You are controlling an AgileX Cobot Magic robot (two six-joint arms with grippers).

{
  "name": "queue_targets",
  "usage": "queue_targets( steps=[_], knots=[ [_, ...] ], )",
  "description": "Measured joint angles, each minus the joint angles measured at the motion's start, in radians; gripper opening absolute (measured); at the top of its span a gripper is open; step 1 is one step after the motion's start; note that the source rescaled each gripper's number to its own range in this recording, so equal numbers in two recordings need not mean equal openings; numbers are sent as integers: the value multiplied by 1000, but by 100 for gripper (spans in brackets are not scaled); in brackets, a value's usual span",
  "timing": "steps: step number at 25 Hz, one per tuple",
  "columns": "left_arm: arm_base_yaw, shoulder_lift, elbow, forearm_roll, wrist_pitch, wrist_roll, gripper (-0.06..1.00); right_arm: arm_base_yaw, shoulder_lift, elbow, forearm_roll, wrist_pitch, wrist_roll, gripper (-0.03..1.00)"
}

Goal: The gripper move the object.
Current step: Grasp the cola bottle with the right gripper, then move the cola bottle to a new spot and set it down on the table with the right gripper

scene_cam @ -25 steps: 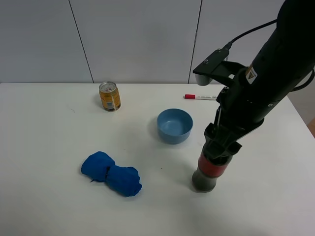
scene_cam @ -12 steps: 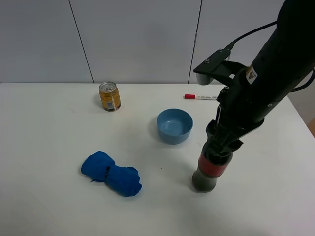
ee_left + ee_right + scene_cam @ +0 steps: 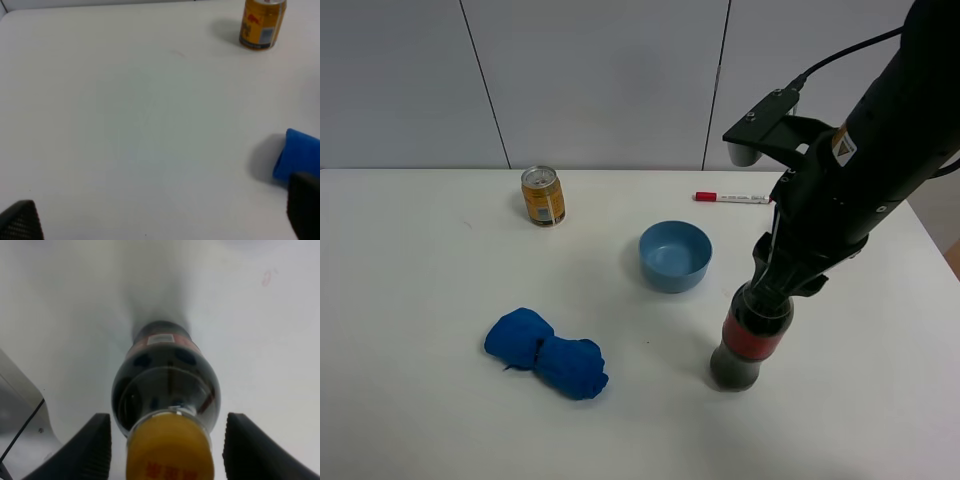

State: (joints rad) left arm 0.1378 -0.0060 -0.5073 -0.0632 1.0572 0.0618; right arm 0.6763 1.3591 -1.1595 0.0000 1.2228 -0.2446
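The cola bottle (image 3: 748, 340) stands upright on the white table (image 3: 420, 300), in front and to the right of the blue bowl. It has a red label, and its neck is hidden behind my right gripper (image 3: 778, 282). In the right wrist view the bottle (image 3: 165, 375) is seen from above, and its yellow-orange cap (image 3: 170, 450) sits between the two black fingers (image 3: 95, 447). The right gripper (image 3: 170, 440) is open, with a gap on each side of the cap. My left gripper (image 3: 160, 220) is open and empty over bare table. It does not show in the exterior view.
A blue bowl (image 3: 675, 255) stands just left of the bottle. A crumpled blue cloth (image 3: 545, 355) lies front left and also shows in the left wrist view (image 3: 300, 157). An orange-yellow can (image 3: 542, 195) stands at the back left. A red marker (image 3: 730, 197) lies at the back.
My right arm has risen and shifted slightly right, so more of the bottle's shoulder shows below the gripper. The bottle stands where it was.
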Motion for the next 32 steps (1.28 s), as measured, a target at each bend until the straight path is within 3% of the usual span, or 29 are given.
queue_targets(
  steps=[2,6,20,32],
  knots=[
    [0,0,0,0,0,0,100,0,0,0,0,0,0,19],
    [0,0,0,0,0,0,100,0,0,0,0,0,1,0],
    [0,0,0,0,0,0,100,0,0,-7,0,5,1,0],
    [0,0,0,0,0,0,100,1,6,-233,-32,15,1,0]
  ],
)
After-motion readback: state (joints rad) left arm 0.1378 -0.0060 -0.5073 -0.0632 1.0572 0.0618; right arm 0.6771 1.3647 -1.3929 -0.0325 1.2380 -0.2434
